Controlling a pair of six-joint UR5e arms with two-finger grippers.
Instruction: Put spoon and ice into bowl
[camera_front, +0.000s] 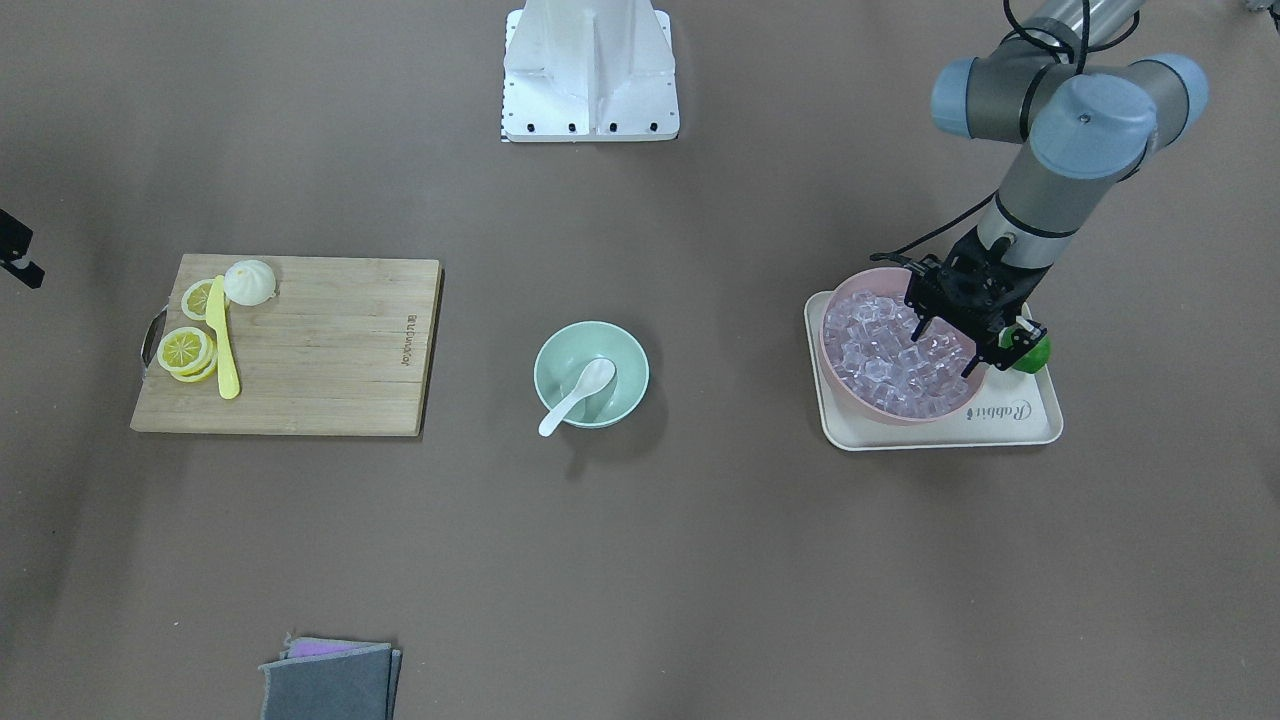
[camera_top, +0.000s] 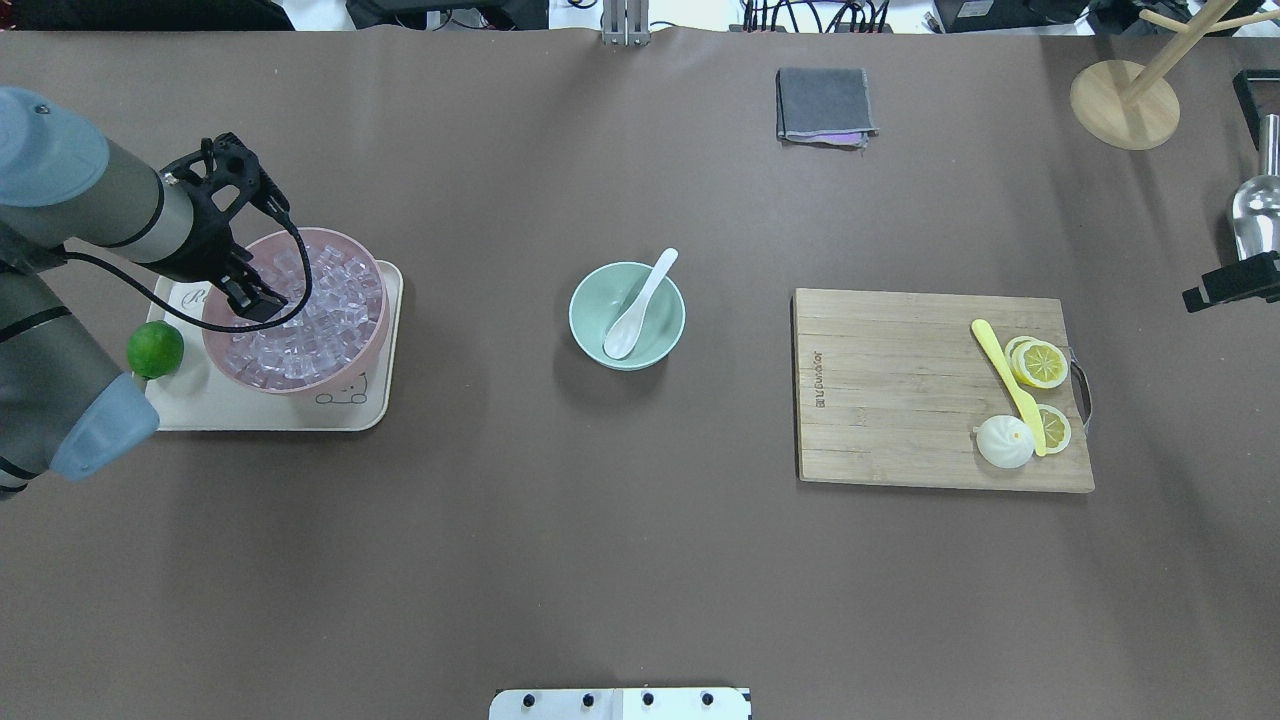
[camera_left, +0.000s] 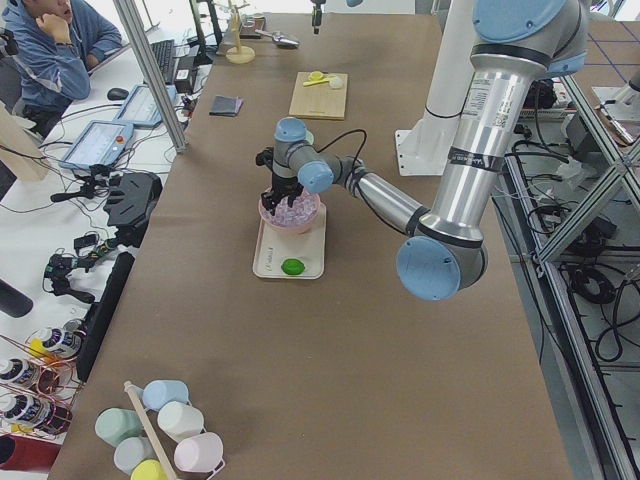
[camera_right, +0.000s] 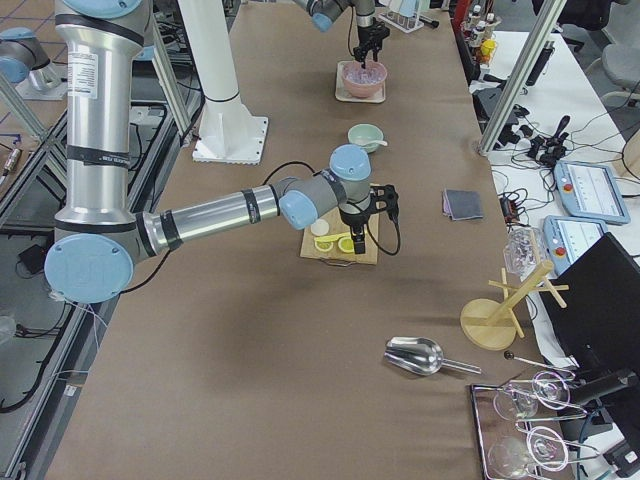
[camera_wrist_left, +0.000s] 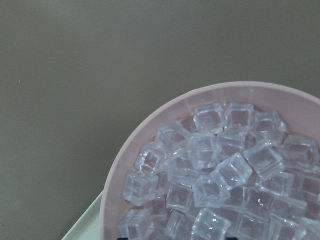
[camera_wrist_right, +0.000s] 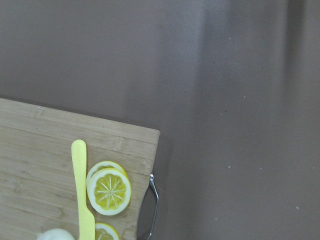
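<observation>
Left gripper (camera_front: 943, 350), jaws spread and pinching nothing, poised over small clear glassy ice cubes (camera_front: 880, 355) heaped in a large pink bowl (camera_front: 900, 414). Beyond, the glossy white soup spoon (camera_top: 640, 305) already lies in the small mint-green bowl (camera_top: 597, 295), which holds no ice: that transfer remains. Farthest, right gripper (camera_right: 358, 235) above the bamboo board (camera_top: 880, 390); jaw state cannot be told.

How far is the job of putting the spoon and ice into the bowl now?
Done: the spoon lies in the mint bowl. In hand: the left hand hangs open over the ice in the pink bowl. Left: no cube is in the mint bowl yet.
</observation>
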